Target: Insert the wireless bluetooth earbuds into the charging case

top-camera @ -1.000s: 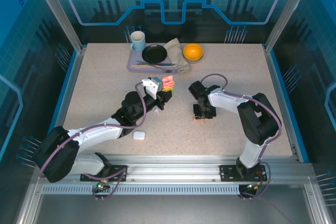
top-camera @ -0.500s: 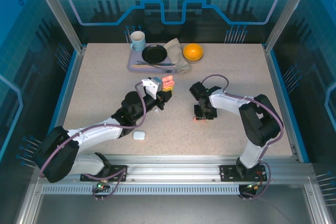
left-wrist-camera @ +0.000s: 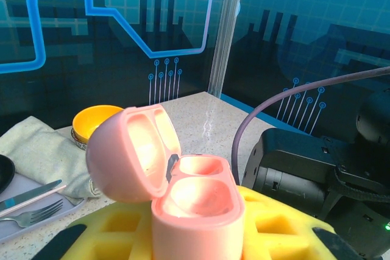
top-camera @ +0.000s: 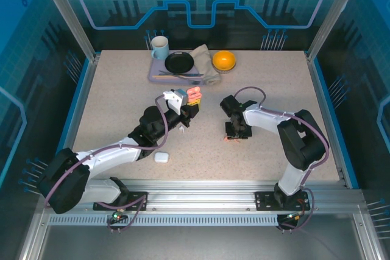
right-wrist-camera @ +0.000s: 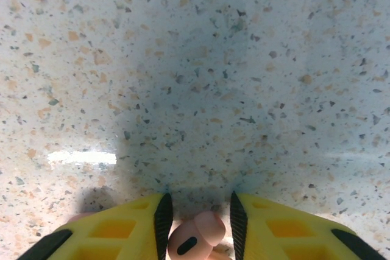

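1. Left pincer [top-camera: 191,104] is clamped on the open salmon-pink charging case [left-wrist-camera: 198,208], held above the worktop [top-camera: 122,101].
2. Right pincer [right-wrist-camera: 198,220], at 4 o'clock from the case, straddles a salmon-pink earbud [right-wrist-camera: 190,240] on the worktop; I cannot tell whether it grips.

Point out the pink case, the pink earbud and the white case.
pink case [left-wrist-camera: 198,198]: left wrist view, inside its open base.
pink earbud [right-wrist-camera: 196,235]: right wrist view, on its body.
white case [top-camera: 161,157]: top external view, middle of its top.
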Action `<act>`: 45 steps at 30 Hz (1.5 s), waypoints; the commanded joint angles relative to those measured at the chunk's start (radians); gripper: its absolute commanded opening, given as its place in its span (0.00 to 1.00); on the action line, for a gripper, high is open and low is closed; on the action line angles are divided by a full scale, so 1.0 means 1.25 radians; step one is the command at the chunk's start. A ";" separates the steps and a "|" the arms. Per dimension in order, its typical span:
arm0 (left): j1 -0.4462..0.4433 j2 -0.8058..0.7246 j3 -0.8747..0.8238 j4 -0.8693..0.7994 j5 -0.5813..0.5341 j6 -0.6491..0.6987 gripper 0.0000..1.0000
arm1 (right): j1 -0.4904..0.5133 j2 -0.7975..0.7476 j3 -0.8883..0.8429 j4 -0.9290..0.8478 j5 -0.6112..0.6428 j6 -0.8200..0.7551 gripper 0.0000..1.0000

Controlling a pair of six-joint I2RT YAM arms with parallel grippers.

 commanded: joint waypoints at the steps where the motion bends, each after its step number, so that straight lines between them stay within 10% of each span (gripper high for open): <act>1: 0.005 -0.019 -0.001 0.008 0.010 0.005 0.00 | 0.011 -0.009 -0.023 -0.008 -0.011 0.006 0.38; 45: 0.004 -0.030 0.000 -0.002 0.014 0.001 0.00 | -0.005 0.023 0.016 -0.018 -0.007 -0.060 0.36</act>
